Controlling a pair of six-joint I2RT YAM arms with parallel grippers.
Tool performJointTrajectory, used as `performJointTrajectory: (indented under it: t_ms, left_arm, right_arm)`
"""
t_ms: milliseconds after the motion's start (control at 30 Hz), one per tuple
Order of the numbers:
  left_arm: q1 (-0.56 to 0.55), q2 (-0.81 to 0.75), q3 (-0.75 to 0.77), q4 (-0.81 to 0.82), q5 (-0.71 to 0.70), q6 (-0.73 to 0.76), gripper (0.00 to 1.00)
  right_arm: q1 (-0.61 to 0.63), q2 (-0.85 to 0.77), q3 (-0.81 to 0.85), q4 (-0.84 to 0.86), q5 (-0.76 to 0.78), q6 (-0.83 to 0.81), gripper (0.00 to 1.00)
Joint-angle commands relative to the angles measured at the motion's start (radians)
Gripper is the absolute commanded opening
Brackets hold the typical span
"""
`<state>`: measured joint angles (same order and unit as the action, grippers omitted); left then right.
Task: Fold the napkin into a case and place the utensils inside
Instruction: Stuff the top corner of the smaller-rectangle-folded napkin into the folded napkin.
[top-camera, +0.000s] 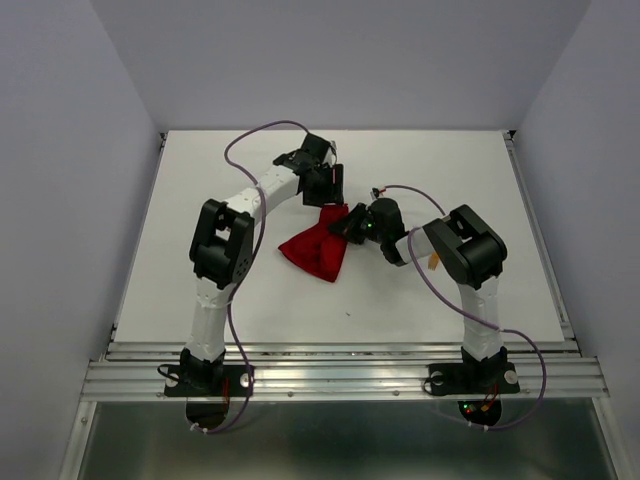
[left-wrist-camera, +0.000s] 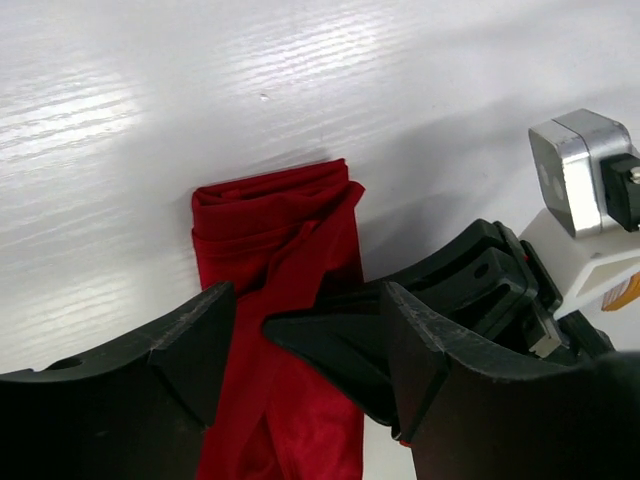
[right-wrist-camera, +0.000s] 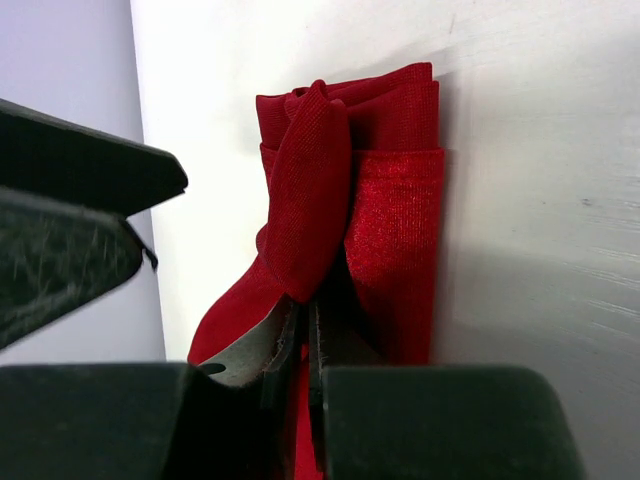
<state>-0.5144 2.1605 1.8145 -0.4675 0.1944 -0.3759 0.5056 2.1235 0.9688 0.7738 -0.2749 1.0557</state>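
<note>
Right wrist view: the right gripper (right-wrist-camera: 305, 335) pinches a raised fold of the napkin (right-wrist-camera: 395, 220), which lies bunched mid-table (right-wrist-camera: 550, 150). Beyond it, the left gripper (left-wrist-camera: 305, 312) hovers with jaws wide. Hold the pinch firm. Regrip the far edge squarely before folding.

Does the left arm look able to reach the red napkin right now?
Probably yes: the left tool hangs open right over the napkin, though the right tool, shut on a fold, crowds it.
</note>
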Motion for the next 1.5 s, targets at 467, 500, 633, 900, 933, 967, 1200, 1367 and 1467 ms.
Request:
performJointTrajectory:
  t_ms: [467,500,633,900,933,967,1200,1367,1467]
  left_arm:
    - [-0.052,0.076,0.140,-0.019,0.002,0.112,0.59]
    - [-0.052,0.093,0.155,-0.026,0.002,0.112,0.58]
    - [-0.052,0.119,0.163,-0.028,0.008,0.111,0.53]
    - [-0.041,0.127,0.114,0.012,0.068,0.092,0.52]
    - [-0.036,0.125,0.111,0.013,0.073,0.092,0.52]
    - [-0.036,0.127,0.108,0.016,0.077,0.089,0.52]
    - [-0.032,0.119,0.098,0.030,0.089,0.091,0.52]
    - [-0.032,0.107,0.085,0.035,0.085,0.091,0.52]
    - [-0.032,0.096,0.075,0.035,0.080,0.092,0.51]
  right_arm:
    - [0.008,0.010,-0.027,0.058,-0.018,-0.002,0.01]
    - [0.008,0.009,-0.033,0.058,-0.018,-0.003,0.01]
    - [0.008,-0.007,-0.047,0.056,-0.020,-0.011,0.07]
    - [0.008,-0.075,-0.076,0.062,-0.026,-0.055,0.37]
    - [0.008,-0.094,-0.088,0.062,-0.021,-0.065,0.40]
    - [0.008,-0.117,-0.100,0.062,-0.011,-0.075,0.43]
    - [-0.013,-0.336,-0.215,-0.002,0.055,-0.184,0.47]
    - [-0.087,-0.413,-0.245,-0.062,0.105,-0.217,0.46]
    - [-0.133,-0.395,-0.211,-0.117,0.083,-0.209,0.45]
